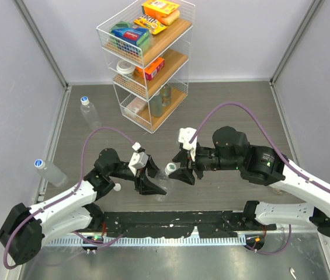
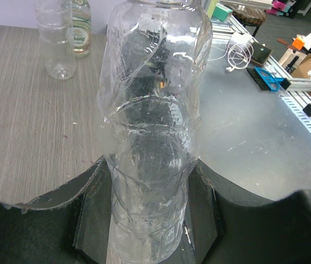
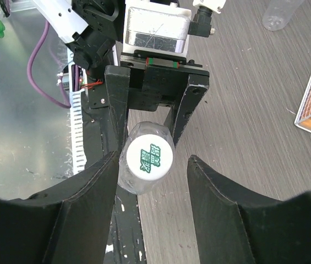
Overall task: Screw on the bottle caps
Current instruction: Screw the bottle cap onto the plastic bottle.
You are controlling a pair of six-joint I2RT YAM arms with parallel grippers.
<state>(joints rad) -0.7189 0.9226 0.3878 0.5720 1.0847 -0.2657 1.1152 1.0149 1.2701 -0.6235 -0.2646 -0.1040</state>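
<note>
A clear ribbed bottle (image 2: 149, 159) stands upright with my left gripper (image 2: 149, 220) shut on its lower body. On its neck sits a white cap (image 3: 148, 157) with green print. My right gripper (image 3: 153, 165) is open around this cap. Its left finger (image 3: 89, 203) touches the cap's side, and the right finger (image 3: 227, 209) stands apart from it. In the top view the two grippers meet near the front middle, left gripper (image 1: 152, 182) and right gripper (image 1: 183, 174), with the cap (image 1: 169, 169) between them.
Two more capped bottles stand at the left (image 1: 90, 114) (image 1: 51, 172). A loose white cap (image 1: 117, 188) rests by the left arm. A wire rack (image 1: 147, 58) of groceries stands at the back. A black mat (image 1: 170, 224) lines the near edge.
</note>
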